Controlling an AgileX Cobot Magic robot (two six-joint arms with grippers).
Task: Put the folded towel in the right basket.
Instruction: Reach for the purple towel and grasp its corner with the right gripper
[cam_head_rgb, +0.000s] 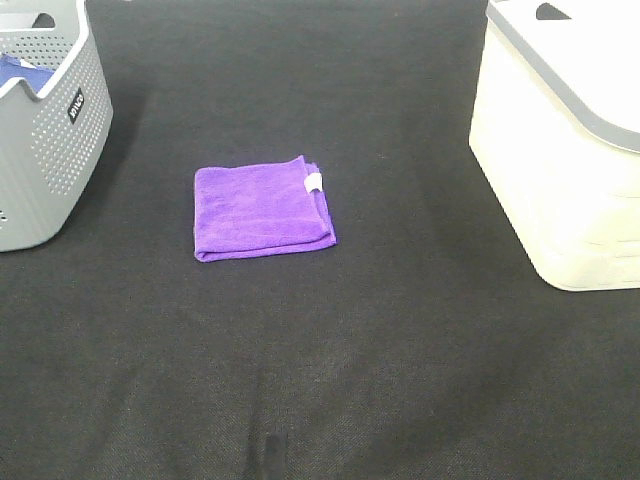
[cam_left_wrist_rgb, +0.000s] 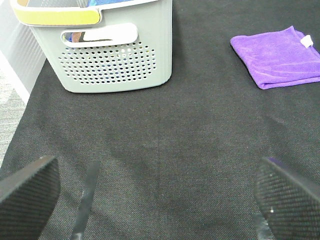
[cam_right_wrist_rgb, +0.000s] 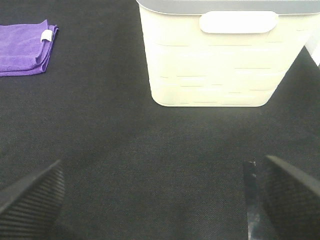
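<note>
Exterior high: mounted above, tilted down over black worktop (cam_head_rgb: 400, 380); towel (cam_head_rgb: 262, 212) central, grey basket (cam_head_rgb: 50, 150) at 10 o'clock, cream basket (cam_head_rgb: 560, 170) at 2 o'clock.
Left wrist: low, near worktop, left fingers (cam_left_wrist_rgb: 25, 200) in foreground, facing grey basket.
Right wrist: low, right fingers (cam_right_wrist_rgb: 30, 195) in foreground, facing cream basket.
Towel shared by all three.

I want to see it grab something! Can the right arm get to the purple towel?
Probably yes. The towel lies flat on the black mat with nothing on it. The right gripper is open, and only bare mat lies between it and the towel; the white basket stands aside.
</note>
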